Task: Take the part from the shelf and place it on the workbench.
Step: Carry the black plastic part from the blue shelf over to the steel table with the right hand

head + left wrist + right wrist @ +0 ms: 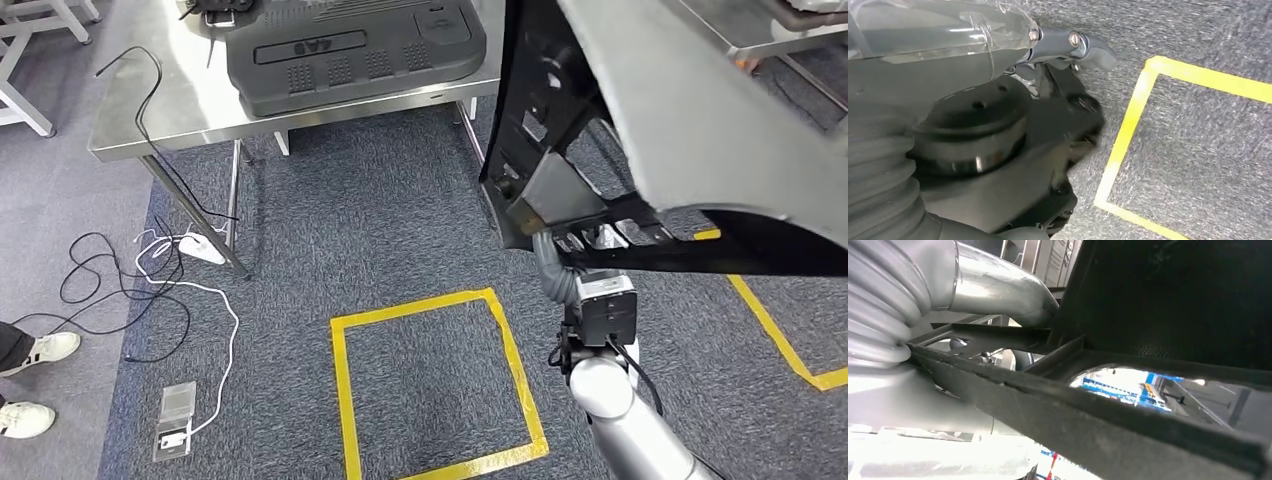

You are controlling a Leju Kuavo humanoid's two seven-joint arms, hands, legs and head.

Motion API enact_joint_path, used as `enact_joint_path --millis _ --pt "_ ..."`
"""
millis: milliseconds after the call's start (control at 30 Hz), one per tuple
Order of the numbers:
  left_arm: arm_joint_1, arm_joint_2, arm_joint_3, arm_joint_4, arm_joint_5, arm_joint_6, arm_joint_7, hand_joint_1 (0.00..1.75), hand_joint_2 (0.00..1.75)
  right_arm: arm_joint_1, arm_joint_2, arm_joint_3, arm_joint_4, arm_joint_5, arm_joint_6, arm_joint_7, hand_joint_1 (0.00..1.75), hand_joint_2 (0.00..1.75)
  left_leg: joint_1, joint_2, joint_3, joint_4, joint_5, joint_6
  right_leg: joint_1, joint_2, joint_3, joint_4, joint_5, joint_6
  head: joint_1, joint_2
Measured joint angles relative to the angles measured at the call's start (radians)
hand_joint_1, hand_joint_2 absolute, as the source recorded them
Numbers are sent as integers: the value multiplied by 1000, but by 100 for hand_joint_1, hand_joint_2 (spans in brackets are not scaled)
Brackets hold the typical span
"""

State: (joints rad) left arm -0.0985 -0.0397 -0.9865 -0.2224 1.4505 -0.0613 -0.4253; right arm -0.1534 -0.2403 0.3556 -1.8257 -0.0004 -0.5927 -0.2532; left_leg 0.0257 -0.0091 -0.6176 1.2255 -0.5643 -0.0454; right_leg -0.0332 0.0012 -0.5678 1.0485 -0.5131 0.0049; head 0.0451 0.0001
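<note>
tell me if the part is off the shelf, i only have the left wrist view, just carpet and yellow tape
Observer: Yes. In the head view the large black part is up in the air on the right, and its frame lies against the right hand.
Operator: where's the workbench
Observer: The steel workbench is ahead and to the left, with a dark grey panel lying on it.
Operator: anything on the floor that way
Observer: Black cables lie beside its leg.

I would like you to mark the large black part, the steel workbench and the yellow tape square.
large black part [540, 120], head view, on its ribbed inner frame.
steel workbench [170, 110], head view, on its bare top.
yellow tape square [340, 400], head view, on its left strip.
</note>
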Motion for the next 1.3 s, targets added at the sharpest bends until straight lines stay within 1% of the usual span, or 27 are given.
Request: enact_joint_path --millis 67,100,133,167,233,267,300,333,400,467,500,567,600,633,667,733,767,800,867,933,967,1033,1100,1167,1200,1267,1300 --pt "2 0 0 0 -4 8 1 0 175 2 0 0 0 0 0 0 175 175 -9 2 -77 81 -51 9 11 -1 27 -6 -17 -5 -2 0" --pt "3 0 0 0 -6 9 1 0 175 2 0 1 0 1 0 0 175 175 -16 2 -98 78 -59 18 18 -1 43 -7 -28 -6 -3 0" --pt "4 0 0 0 -6 7 2 0 175 2 0 1 0 1 1 0 175 175 -25 1 -107 47 -42 31 25 0 61 -10 -43 -9 -5 0" --pt "4 0 0 0 -5 3 2 0 175 2 0 1 0 2 1 0 175 175 -36 0 -104 -8 3 49 33 2 82 -13 -59 -13 -6 0" --pt "8 4 1 0 -1 -9 2 0 175 1 0 1 1 5 3 1 175 175 -61 -5 -90 -111 118 91 39 5 120 -26 -89 -22 0 0" --pt "10 6 1 1 1 -15 1 0 175 1 1 1 1 6 3 1 175 175 -72 -6 -79 -147 150 107 38 7 136 -35 -99 -23 1 0" --pt "11 8 2 1 3 -20 1 0 175 2 1 2 2 7 3 3 175 175 -79 -7 -66 -168 159 116 35 8 150 -39 -100 -22 0 0" --pt "10 8 2 1 4 -25 0 0 175 5 1 2 2 9 3 5 175 175 -82 -5 -48 -183 147 118 32 11 161 -40 -94 -17 -2 0" --pt "9 7 2 0 4 -29 -1 0 175 6 0 3 0 10 2 9 175 175 -78 -4 2 -221 142 118 29 8 172 -7 -73 -7 -8 0" --pt "3 7 2 0 2 -26 -2 0 175 0 0 4 -1 12 1 11 175 175 -66 -4 39 -243 139 117 28 6 128 79 -72 5 -9 0" --pt "1 7 3 0 -1 -23 -3 0 175 -2 -1 4 -2 14 0 13 175 175 -61 -4 48 -247 133 116 26 5 86 133 -90 12 -7 0" --pt "0 5 3 0 -5 -16 -4 0 175 0 -2 4 -2 15 0 16 175 175 -48 -6 65 -249 115 108 19 5 3 202 -159 28 -5 0" --pt "2 3 3 0 -7 -13 -4 0 175 2 -2 4 -2 15 0 17 175 175 -41 -8 75 -248 103 102 14 4 -25 204 -182 37 -3 0" --pt "3 2 3 0 -7 -12 -4 0 175 3 -2 4 -2 15 0 17 175 175 -33 -9 87 -245 90 95 9 4 -42 180 -177 46 -1 0" --pt "4 2 3 0 -7 -11 -4 0 175 3 -2 4 -2 15 0 17 175 175 -25 -10 99 -239 75 86 2 3 -49 135 -139 55 0 0" --pt "5 2 3 0 -7 -9 -4 0 175 4 -2 5 -1 15 0 17 175 175 -14 -12 111 -219 45 67 -7 -6 -56 42 -19 65 6 0" --pt "5 2 3 1 -7 -8 -3 0 175 6 -2 5 0 15 0 17 175 175 -13 -13 112 -207 30 58 -7 -10 -62 20 22 58 10 0" --pt "6 2 3 1 -8 -7 -3 0 175 8 -2 6 1 14 -1 18 175 175 -14 -13 112 -197 19 49 -5 -13 -68 18 41 45 13 0" --pt "5 2 3 1 -8 -6 -3 0 175 9 -2 7 2 13 -1 20 175 175 -15 -12 116 -186 7 36 -2 -12 -72 27 34 16 12 0" --pt "3 2 3 1 -9 -6 -3 0 175 6 -2 8 1 14 -1 19 175 175 -13 -7 111 -157 -8 27 -4 -12 -64 24 31 6 6 0" --pt "2 2 3 1 -9 -5 -3 0 175 4 -2 8 0 15 -1 18 175 175 -12 -4 94 -121 -26 22 -5 -12 -60 21 30 3 2 0" --pt "0 2 3 1 -10 -4 -3 0 175 3 -2 8 0 15 -1 18 175 175 -11 0 35 -12 -78 13 -4 -13 -57 19 26 -3 -4 0" --pt "0 2 3 1 -10 -1 -3 0 175 3 -2 8 0 15 -1 18 175 175 -11 0 -22 77 -110 10 -2 -14 -55 19 22 -7 -5 0" --pt "2 2 3 1 -10 3 -3 0 175 3 -2 9 0 15 -1 18 175 175 -12 0 -39 78 -88 14 1 -13 -49 19 17 -9 -5 0" --pt "2 2 3 1 -10 6 -3 0 175 3 -2 9 0 15 -1 18 175 175 -13 0 -30 38 -53 19 2 -13 -43 18 14 -9 -5 0" --pt "2 2 3 1 -10 8 -2 0 175 3 -2 9 0 15 0 18 175 175 -20 1 14 -91 26 36 4 -13 -28 15 8 -8 -6 0" --pt "1 2 3 1 -10 9 -2 0 175 2 -2 9 0 15 0 17 175 175 -25 3 27 -138 37 44 3 -13 -24 12 8 -6 -7 0"
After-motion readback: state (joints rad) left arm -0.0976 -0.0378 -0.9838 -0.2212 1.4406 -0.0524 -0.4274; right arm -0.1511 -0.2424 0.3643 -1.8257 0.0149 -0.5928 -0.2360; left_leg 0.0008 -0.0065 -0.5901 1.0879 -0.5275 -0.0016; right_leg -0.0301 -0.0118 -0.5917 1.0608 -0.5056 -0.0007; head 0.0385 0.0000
